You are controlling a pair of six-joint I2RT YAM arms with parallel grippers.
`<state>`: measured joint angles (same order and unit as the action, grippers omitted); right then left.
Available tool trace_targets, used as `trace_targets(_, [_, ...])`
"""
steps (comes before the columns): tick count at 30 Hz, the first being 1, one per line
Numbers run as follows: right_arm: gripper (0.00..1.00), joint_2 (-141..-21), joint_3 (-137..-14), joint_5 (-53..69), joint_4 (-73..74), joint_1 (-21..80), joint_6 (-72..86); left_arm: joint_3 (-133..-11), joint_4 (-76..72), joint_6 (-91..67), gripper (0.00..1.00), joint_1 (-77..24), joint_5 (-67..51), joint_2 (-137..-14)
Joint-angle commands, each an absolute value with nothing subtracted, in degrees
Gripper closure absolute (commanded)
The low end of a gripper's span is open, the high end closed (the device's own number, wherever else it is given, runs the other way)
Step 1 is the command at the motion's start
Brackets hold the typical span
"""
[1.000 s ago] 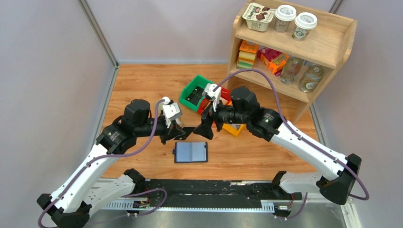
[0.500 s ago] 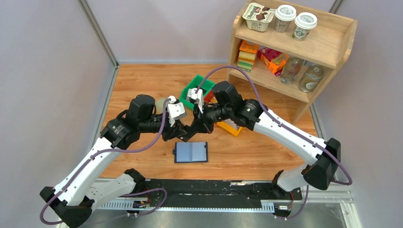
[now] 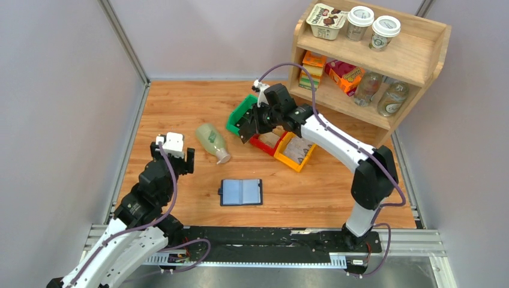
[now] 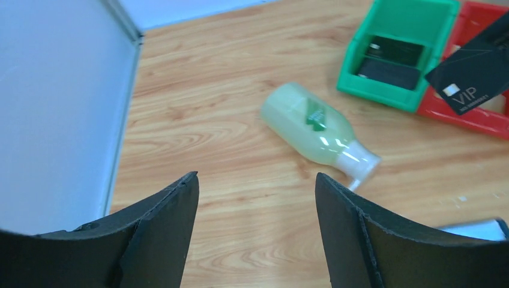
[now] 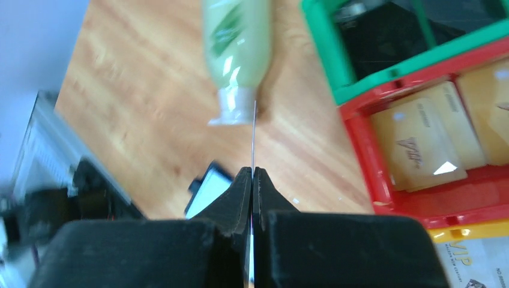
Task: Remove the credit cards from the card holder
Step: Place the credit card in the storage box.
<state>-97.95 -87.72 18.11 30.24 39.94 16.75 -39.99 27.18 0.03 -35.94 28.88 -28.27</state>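
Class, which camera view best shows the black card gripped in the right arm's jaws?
The left wrist view: the thin black plastic card faces the camera, VIP print legible. The right wrist view shows only its edge; the top view shows a small dark shape.

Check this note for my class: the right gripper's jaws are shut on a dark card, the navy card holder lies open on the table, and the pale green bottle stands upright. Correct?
One slip: the bottle lies on its side, as the top external view shows. Otherwise yes: the right gripper is shut on the dark card, and the card holder lies open on the table.
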Motion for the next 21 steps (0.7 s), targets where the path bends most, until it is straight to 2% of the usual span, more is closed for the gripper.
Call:
trace_targets(1, [1.0, -104.2, -94.2, 3.1, 27.1, 38.6, 31.8, -35.4, 17.0, -0.7, 0.22, -35.8, 41.7, -22.5])
trace_targets(5, [1.0, -114.0, -103.4, -4.0, 31.5, 37.8, 40.3, -35.0, 16.9, 0.0, 0.22, -35.2, 42.1, -22.9])
trace_targets(14, [0.99, -131.6, -119.8, -5.9, 31.6, 37.4, 49.7, -35.6, 18.1, -0.1, 0.19, -34.0, 41.6, -23.3])
trace_targets(17, [0.89, -133.2, -121.8, -8.9, 34.3, 37.4, 49.5, -35.5, 18.6, -0.2, 0.19, -33.9, 41.1, -22.9])
trace_targets(18, [0.82, -132.8, -121.7, -10.1, 35.2, 37.4, 49.0, -35.6, 18.8, -0.4, 0.19, -33.9, 41.0, -22.9])
trace_targets(21, [0.71, -128.8, -118.3, -13.4, 36.0, 37.4, 46.9, -35.7, 19.4, -0.9, 0.19, -33.9, 40.2, -23.0])
